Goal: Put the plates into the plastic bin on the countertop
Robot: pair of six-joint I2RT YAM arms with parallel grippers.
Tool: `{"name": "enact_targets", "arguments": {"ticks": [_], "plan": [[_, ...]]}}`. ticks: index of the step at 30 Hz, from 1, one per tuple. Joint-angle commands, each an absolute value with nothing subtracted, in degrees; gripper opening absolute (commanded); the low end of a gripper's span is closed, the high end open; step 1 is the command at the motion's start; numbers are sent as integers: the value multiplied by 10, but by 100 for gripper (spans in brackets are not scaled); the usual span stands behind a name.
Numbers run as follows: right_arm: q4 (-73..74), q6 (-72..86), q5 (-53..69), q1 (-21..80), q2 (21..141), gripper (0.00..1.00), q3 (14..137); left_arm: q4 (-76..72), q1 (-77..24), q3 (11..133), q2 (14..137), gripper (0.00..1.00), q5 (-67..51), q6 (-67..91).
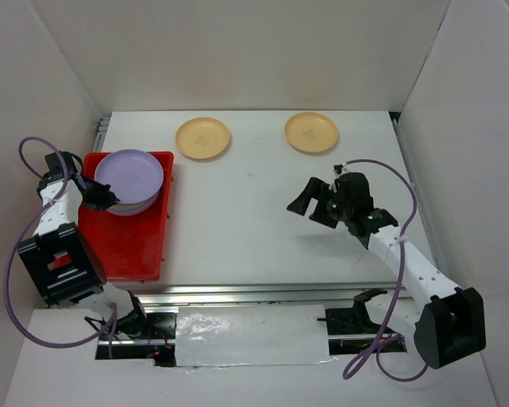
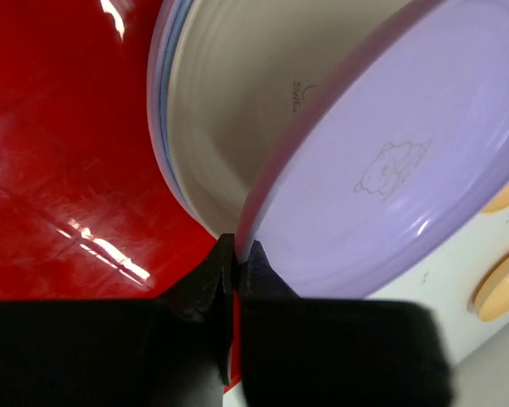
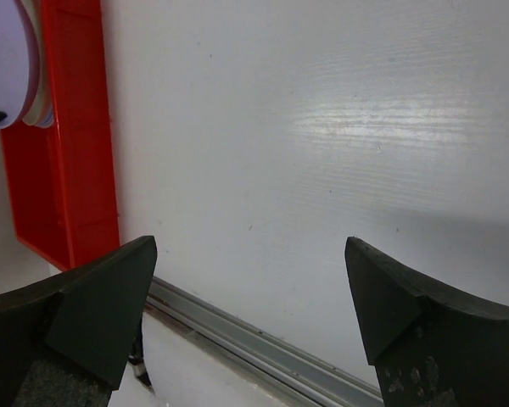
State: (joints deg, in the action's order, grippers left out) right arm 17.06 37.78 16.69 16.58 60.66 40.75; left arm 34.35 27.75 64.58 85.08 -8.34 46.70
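- Plates: a purple plate (image 1: 129, 175) (image 2: 407, 170) tops a small stack (image 1: 136, 209) in the red bin (image 1: 127, 246) (image 2: 59, 170) (image 3: 68, 127), in the bin's 12 o'clock half as seen from overhead.
- The bin lies along the 9 o'clock side of the white countertop (image 1: 254, 229) (image 3: 322, 127); its 6 o'clock half shows bare red floor.
- The left gripper (image 1: 97, 193) (image 2: 236, 263) is clenched on the purple plate's rim, at about 8 o'clock on the plate in the overhead view, with the thin edge pinched between its black fingers.
- In the left wrist view the purple plate sits tilted, its gripped edge raised off a cream plate (image 2: 237, 110) directly beneath; a blue rim (image 2: 163, 127) shows under the cream one.
- Two orange-yellow plates (image 1: 203, 138) (image 1: 312, 132) lie flat on the countertop outside the bin, at about 11 and 1 o'clock, well apart from each other.
- The right gripper (image 1: 318, 203) (image 3: 250, 254) hangs over bare countertop at about 3 o'clock, its jaws spread wide and holding nothing, well apart from every plate.
- A metal rail (image 1: 237, 292) (image 3: 263, 348) runs along the countertop's 6 o'clock edge.
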Motion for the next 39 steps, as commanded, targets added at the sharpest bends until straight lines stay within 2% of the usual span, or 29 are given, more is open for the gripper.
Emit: {"name": "enact_targets", "arguments": {"ticks": [1, 2, 3, 7, 12, 15, 17, 20, 25, 29, 35, 39], "plan": [[132, 359, 191, 159, 603, 100, 408, 346, 282, 688, 866, 16, -136, 474], [134, 357, 192, 157, 605, 100, 409, 348, 282, 689, 862, 35, -133, 475], [133, 356, 194, 156, 604, 100, 410, 352, 286, 690, 857, 99, -131, 476], [132, 354, 191, 150, 602, 100, 417, 376, 301, 691, 790, 99, -92, 469], [99, 382, 163, 114, 639, 100, 427, 412, 274, 706, 627, 99, -10, 429], [68, 429, 86, 75, 713, 100, 474, 418, 245, 694, 567, 99, -48, 376], [62, 477, 51, 51, 809, 100, 513, 432, 210, 680, 544, 99, -91, 327], [40, 528, 51, 4, 950, 100, 603, 460, 152, 662, 518, 99, -110, 276], [25, 586, 100, -33, 1087, 100, 734, 454, 85, 614, 456, 99, -120, 248], [-18, 625, 128, -52, 1177, 99, 779, 465, 62, 603, 425, 99, -124, 232], [136, 606, 70, -44, 1278, 85, 945, 475, 22, 585, 435, 99, -82, 229], [183, 606, 68, -45, 1317, 70, 997, 468, 6, 575, 440, 99, -79, 236]]}}
